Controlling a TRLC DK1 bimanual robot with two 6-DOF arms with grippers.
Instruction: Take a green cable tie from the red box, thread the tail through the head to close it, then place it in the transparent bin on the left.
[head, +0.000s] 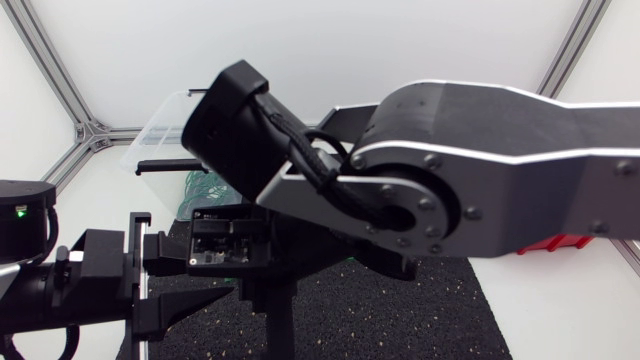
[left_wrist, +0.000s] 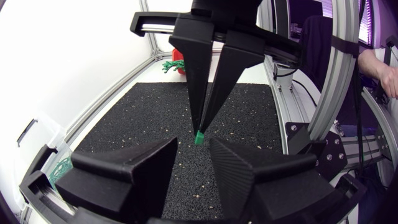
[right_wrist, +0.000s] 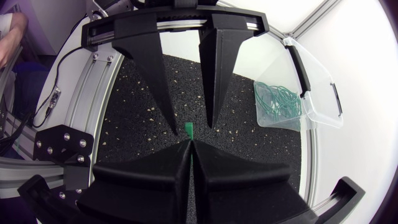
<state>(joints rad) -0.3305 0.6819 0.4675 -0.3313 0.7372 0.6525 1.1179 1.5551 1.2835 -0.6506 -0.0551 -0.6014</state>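
Cable tie (left_wrist: 199, 138): green, short stub showing, over black mat (left_wrist: 249, 118). Clamped at tips of right gripper (right_wrist: 189, 145) fingers; left gripper (left_wrist: 193, 149) fingers apart, stub at their gap.

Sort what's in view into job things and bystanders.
Job: green cable tie, held in the right gripper; open left gripper; red box; transparent bin, ties inside.
Bystanders: black mat; white table.

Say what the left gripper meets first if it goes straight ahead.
Probably the green cable tie, sticking out of the right gripper facing the left gripper; depth is hard to judge.
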